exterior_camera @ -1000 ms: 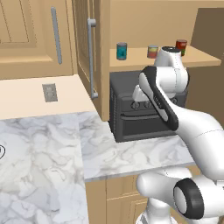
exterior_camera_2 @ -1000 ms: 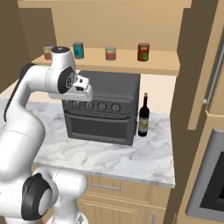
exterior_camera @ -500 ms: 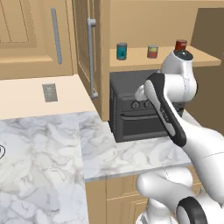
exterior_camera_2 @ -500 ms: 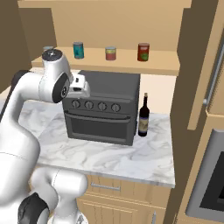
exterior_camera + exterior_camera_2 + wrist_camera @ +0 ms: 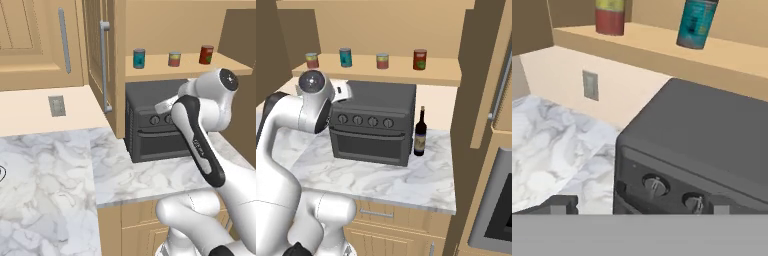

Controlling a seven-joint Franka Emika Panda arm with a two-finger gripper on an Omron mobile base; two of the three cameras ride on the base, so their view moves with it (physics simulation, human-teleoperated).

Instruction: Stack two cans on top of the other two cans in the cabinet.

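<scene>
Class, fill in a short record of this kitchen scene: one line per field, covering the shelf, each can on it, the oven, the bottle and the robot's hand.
shelf: tan board above the oven, holding four cans in a row
cans, left to right in the right base view: yellow-orange can; teal can; yellow can with red lower half; dark red can
stacking: none yet, every can stands on the board
oven: black, on the marble counter
bottle: dark wine bottle, upright, right of the oven
hand: open, empty, over the counter at the oven's front corner
</scene>
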